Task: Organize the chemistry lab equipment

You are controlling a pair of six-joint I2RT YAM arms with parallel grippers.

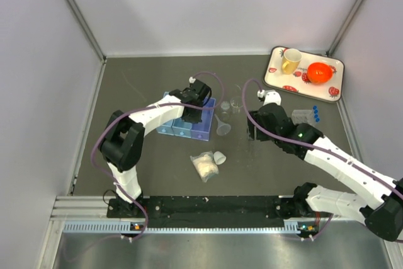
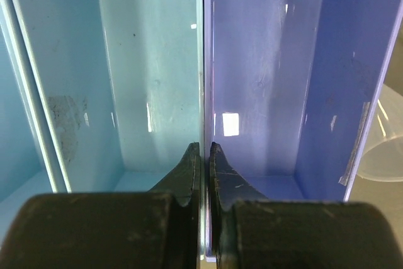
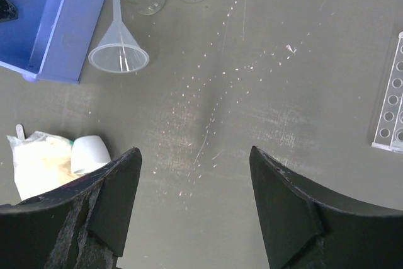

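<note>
Top external view is showing a white strawberry tray (image 1: 272, 75) sitting at the far right corner of the dark table (image 1: 157, 168), w/ a yellow mug (image 1: 290, 61) and orange bowl (image 1: 320, 72) standing on it, well apart from the lab gear. Funnel (image 1: 222, 125) is lying on its side just beside the right edge of the blue tray (image 1: 204, 129), stem pointing toward two clear beakers (image 1: 230, 105) standing near the tray's far right corner. Tube rack (image 1: 302, 116) is sitting farther right, blue-capped tubes (image 1: 315, 113) at its right end. Bag (image 1: 204, 165) of white stuff is lying nearer the arms, a small white cup (image 1: 220, 157) touching it. Left arm is reaching over the blue tray, hiding part of it. That tray is sitting centre-left; in left wrist view its compartments are looking pale blue on the left, violet-blue on the right, glossy and scuffed. Left gripper (image 2: 204, 149) is pinching fully closed on the thin divider wall btwn them. Right gripper (image 3: 194, 155) is hovering wide open over table dusted w/ white specks (image 3: 208, 92), holding nothing.
</note>
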